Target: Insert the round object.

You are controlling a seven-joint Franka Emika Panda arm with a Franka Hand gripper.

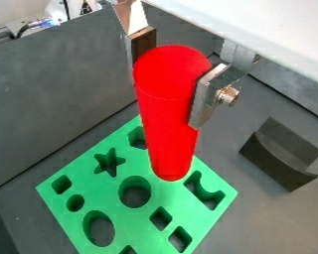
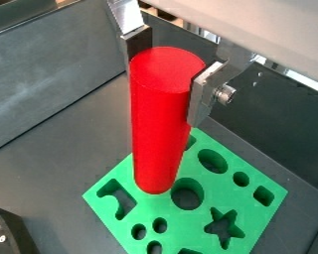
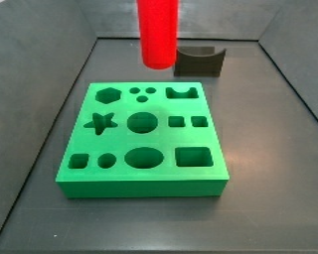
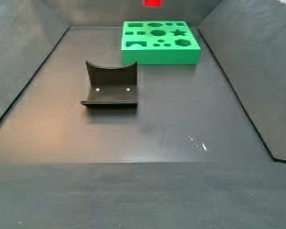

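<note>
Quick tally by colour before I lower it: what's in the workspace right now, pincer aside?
Red: 1, the round object, held upright in the pincer above the block.
Green: 1, the green block with shaped holes.
Dark grey: 1, the notched block on the floor.
Total: 3.

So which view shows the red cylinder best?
A wrist view: the red cylinder shows full length, held in the gripper above the green block. A side view crops its top; the other shows only its tip.
</note>
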